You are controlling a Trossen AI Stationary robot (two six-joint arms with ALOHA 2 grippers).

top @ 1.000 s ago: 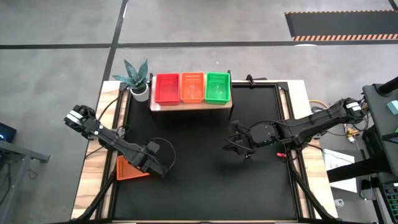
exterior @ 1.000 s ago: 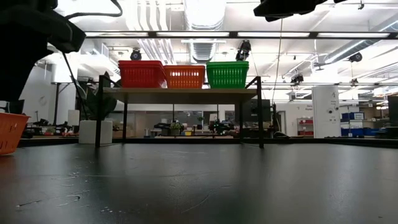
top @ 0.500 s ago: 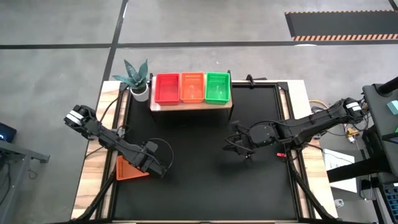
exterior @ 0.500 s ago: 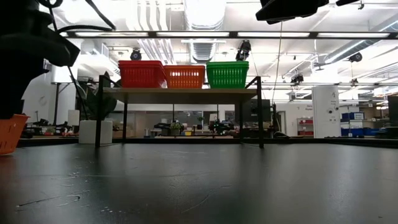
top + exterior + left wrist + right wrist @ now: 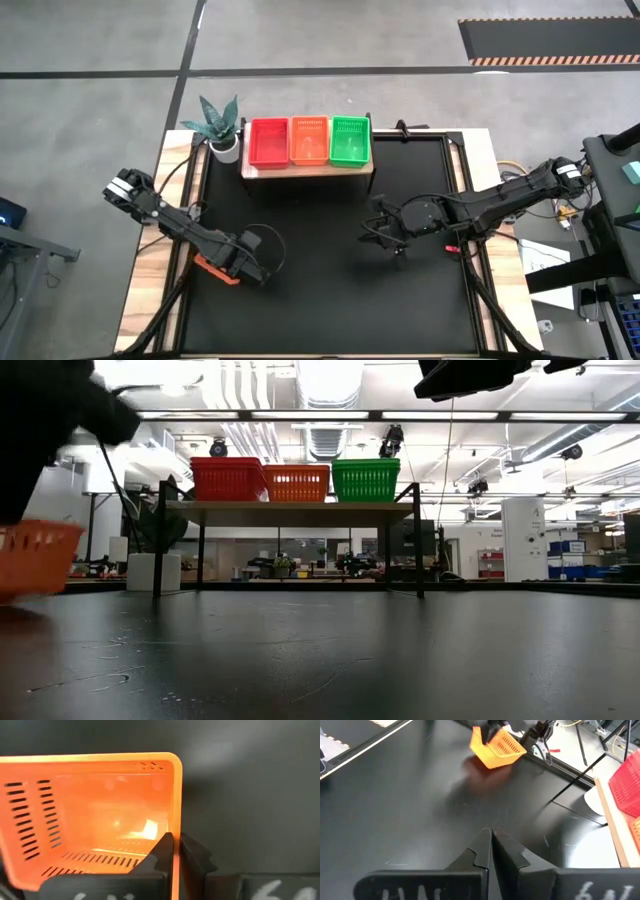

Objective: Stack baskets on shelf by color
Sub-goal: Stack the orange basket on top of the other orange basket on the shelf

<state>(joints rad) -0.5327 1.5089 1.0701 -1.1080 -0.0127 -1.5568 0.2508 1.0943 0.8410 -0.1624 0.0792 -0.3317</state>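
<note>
Table: black tabletop (image 5: 330,250) fills the frame's centre, with light wood strips along its left and right edges.
Shelf: light-wood shelf (image 5: 306,171) at upper centre of the table.
On shelf: red basket (image 5: 269,141), orange basket (image 5: 309,140), green basket (image 5: 349,140), side by side, touching.
Upper left corner: potted plant (image 5: 221,127).

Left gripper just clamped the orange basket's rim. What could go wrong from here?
1. The left gripper pinches only one wall of the orange basket, which hangs tilted in the right wrist view; it may swing or slip.
2. The shelf slots look full, so a tilted basket may not nest on the orange one there.
</note>
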